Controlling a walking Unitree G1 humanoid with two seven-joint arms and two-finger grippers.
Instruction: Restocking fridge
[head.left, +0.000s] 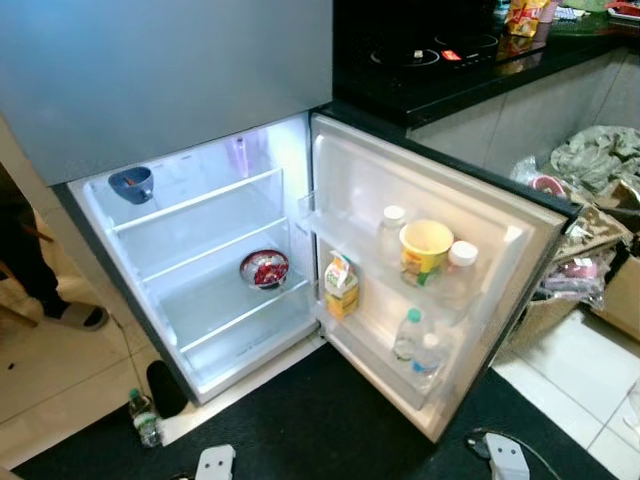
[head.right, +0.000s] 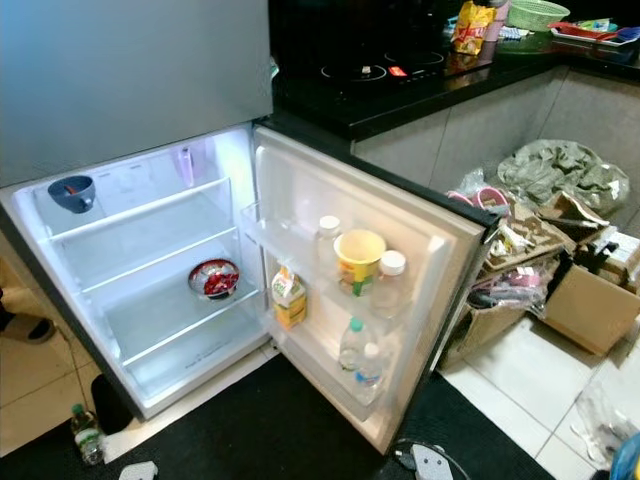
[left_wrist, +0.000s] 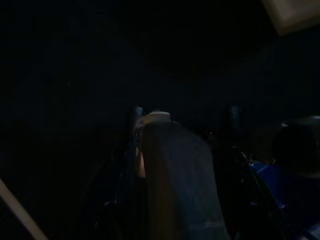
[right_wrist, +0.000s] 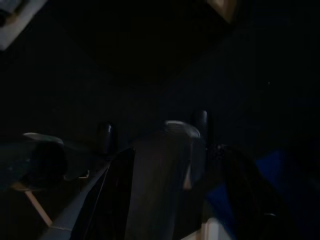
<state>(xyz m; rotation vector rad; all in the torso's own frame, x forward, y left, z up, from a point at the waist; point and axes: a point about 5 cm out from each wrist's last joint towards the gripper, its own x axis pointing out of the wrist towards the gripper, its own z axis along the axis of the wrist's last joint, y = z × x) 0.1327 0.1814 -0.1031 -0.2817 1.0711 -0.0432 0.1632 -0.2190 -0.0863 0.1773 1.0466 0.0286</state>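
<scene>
The fridge (head.left: 200, 290) stands open before me, lit inside. A blue bowl (head.left: 132, 183) sits on its top shelf and a red bowl (head.left: 264, 268) on the lowest shelf. The open door (head.left: 470, 290) carries a yellow cup (head.left: 425, 247), two capped bottles (head.left: 460, 270), a juice carton (head.left: 341, 286) and water bottles (head.left: 416, 345). In the dark left wrist view my left gripper (left_wrist: 185, 114) is open and empty. The dark right wrist view has my right gripper (right_wrist: 152, 127) open and empty. Both arms hang low.
A small bottle (head.left: 144, 418) stands on the floor by the fridge's left corner, on a dark mat (head.left: 320, 420). A person's sandalled foot (head.left: 75, 316) is at the left. Bags and boxes (head.right: 540, 260) pile up right of the door. A black countertop (head.left: 450, 60) runs behind.
</scene>
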